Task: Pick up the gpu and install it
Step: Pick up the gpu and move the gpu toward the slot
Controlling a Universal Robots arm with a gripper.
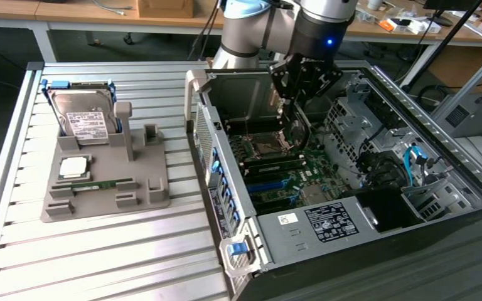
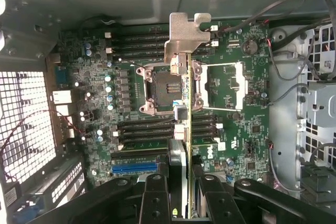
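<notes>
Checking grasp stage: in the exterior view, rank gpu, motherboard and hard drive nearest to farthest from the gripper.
1. gpu, held in the gripper.
2. motherboard, beneath it inside the case.
3. hard drive, on the holder, exterior view's left.

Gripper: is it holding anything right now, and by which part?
The gripper holds the gpu edge-on, its fingers clamped on the board's two faces at the end opposite the silver bracket.

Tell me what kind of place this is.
Probably a robotics lab bench for computer assembly: an open desktop computer case lies on a slatted metal table, the gripper holds a thin green gpu card with silver bracket above its motherboard, and cluttered wooden workbenches stand behind.
</notes>
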